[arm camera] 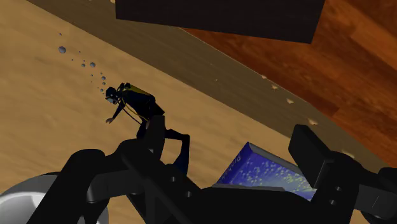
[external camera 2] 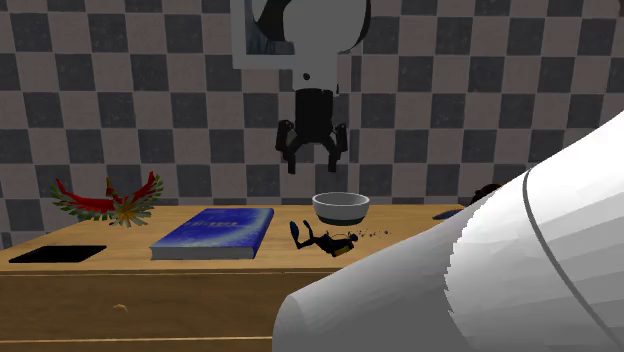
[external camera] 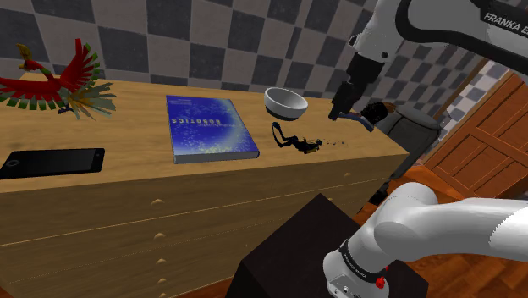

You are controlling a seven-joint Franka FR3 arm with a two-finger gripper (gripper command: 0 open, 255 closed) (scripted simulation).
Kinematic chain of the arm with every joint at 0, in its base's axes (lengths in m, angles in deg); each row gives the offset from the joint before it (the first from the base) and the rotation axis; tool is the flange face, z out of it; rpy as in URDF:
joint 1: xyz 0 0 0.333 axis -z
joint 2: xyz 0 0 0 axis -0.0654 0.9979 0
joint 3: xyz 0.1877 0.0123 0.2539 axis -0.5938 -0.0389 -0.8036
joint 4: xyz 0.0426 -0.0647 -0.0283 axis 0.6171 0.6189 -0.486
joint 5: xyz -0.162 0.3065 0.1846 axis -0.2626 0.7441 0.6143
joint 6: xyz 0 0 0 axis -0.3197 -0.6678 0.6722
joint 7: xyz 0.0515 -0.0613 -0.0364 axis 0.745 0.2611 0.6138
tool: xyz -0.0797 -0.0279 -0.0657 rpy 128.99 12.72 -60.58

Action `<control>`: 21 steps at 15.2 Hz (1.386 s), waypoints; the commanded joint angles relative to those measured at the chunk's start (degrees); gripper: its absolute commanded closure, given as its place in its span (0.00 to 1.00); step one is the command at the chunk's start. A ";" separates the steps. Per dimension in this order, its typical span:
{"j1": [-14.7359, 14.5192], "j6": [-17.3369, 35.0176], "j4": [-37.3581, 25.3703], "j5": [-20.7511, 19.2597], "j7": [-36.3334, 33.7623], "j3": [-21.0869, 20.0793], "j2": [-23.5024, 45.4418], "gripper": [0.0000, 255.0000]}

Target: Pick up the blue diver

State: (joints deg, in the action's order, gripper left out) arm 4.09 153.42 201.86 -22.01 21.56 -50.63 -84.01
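Shoulder view, left to right across a wooden desk (external camera: 135, 167): a red bird figure (external camera: 55, 80) and a flat black slab (external camera: 51, 162) lie left of a blue book (external camera: 207, 127). Just right of the book lies the dark diver figure (external camera: 292, 138), with a white bowl (external camera: 285, 102) nearby. Above, right of the book, hangs the tool (external camera 2: 313, 163), fingers spread and empty, seemingly poised to descend on the diver.

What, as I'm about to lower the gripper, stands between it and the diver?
Nothing visible. The open gripper hangs over the diver with only air between them. The bowl sits close beside the diver, so descend with care.
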 commanded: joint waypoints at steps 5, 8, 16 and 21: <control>-0.02 3.73 1.60 -3.14 4.70 2.70 5.94 0.00; 0.04 6.67 2.24 -5.40 8.04 4.63 10.97 0.00; 0.48 14.73 1.46 -10.75 16.21 9.14 26.54 0.00; 0.64 18.26 2.70 -11.47 17.03 9.86 29.72 0.00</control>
State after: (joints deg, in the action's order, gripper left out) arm 4.69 170.79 204.16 -33.38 38.49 -40.93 -54.81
